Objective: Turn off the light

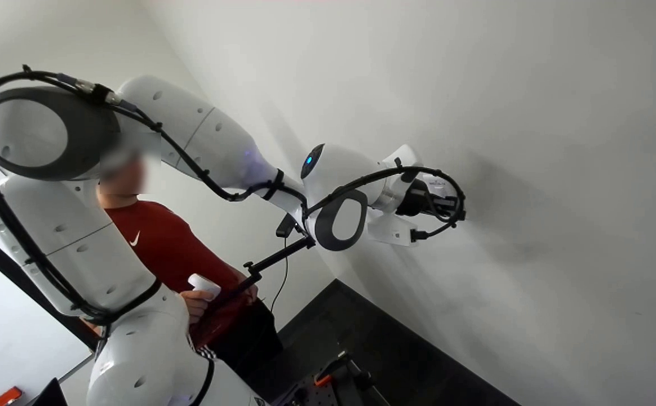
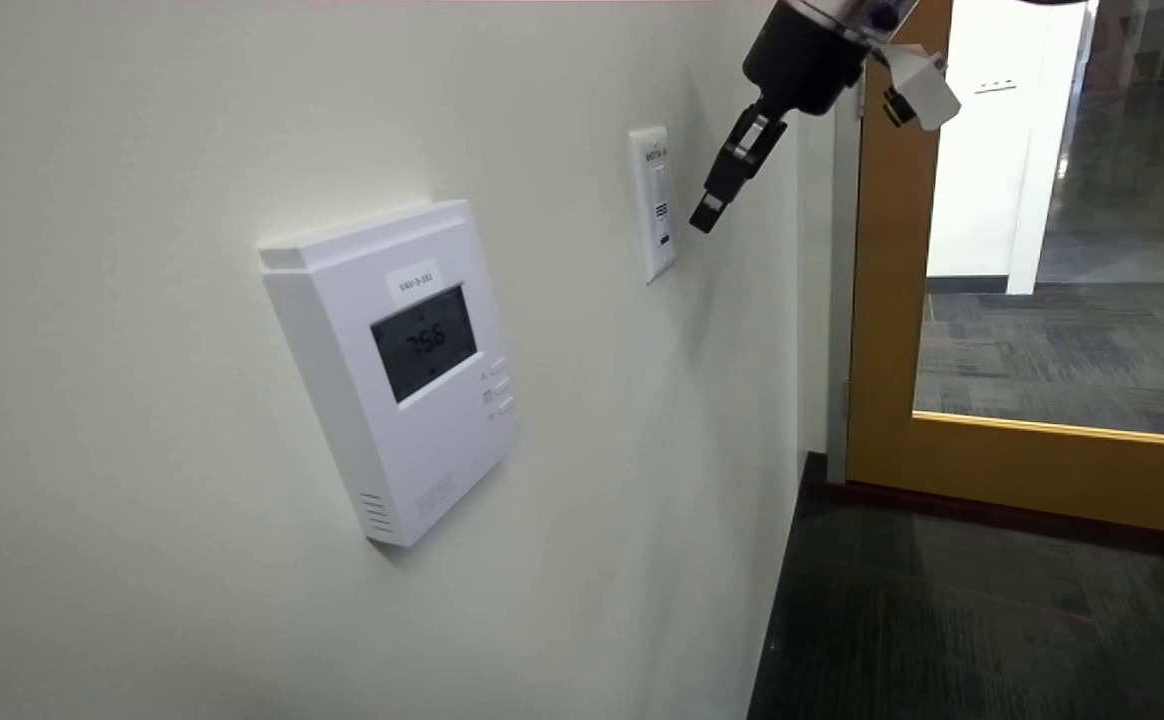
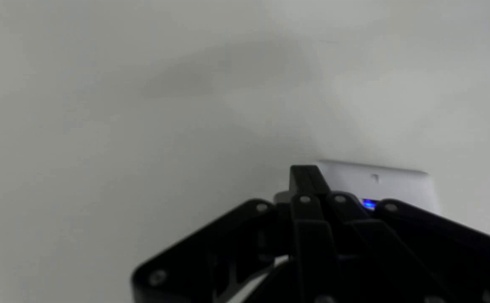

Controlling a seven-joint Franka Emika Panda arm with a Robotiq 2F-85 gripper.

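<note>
The end effector (image 3: 309,173) partly hides the switch plate (image 3: 392,184) (wrist view).

exterior view: tilted, near arm (image 1: 215,144), facing wall (image 1: 576,124) | exterior view: close along wall, toward door (image 2: 882,300) | wrist view: behind gripper (image 3: 307,169), facing wall | all share gripper

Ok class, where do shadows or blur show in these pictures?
Wrist view: jaws dark and blurred, switch plate soft-edged; both exterior views: soft shadows on the wall; in an exterior view, the person's face is blurred out.
</note>
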